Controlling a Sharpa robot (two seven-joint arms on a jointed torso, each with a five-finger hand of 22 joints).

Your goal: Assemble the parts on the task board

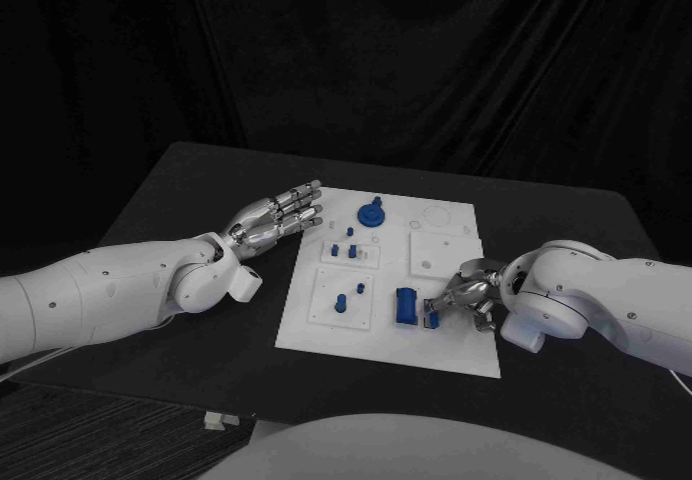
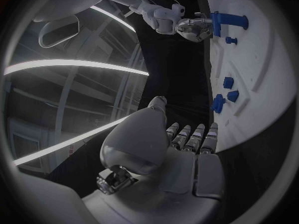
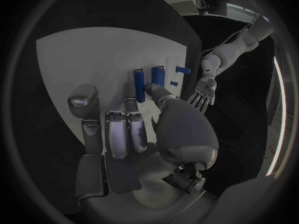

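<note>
The white task board [image 1: 447, 345] lies mid-table. Near its front right stand two blue bars [image 1: 408, 305]. My right hand [image 1: 473, 298] reaches them from the right. In the right wrist view its thumb and a fingertip pinch the end of one blue bar [image 3: 139, 84], and the second bar [image 3: 157, 77] stands just beside it. My left hand [image 1: 277, 220] hovers open, fingers stretched out, at the board's far left edge and holds nothing. A blue round part [image 1: 372, 213] sits at the board's far side, with small blue pegs [image 1: 343, 247] left of centre.
The black table [image 1: 188, 190] runs out around the board, with its left edge near my left arm. More small blue pieces [image 1: 346, 297] stand in the board's near left panel. From the left wrist view, the right hand [image 2: 192, 27] shows against a blue bar [image 2: 227, 20].
</note>
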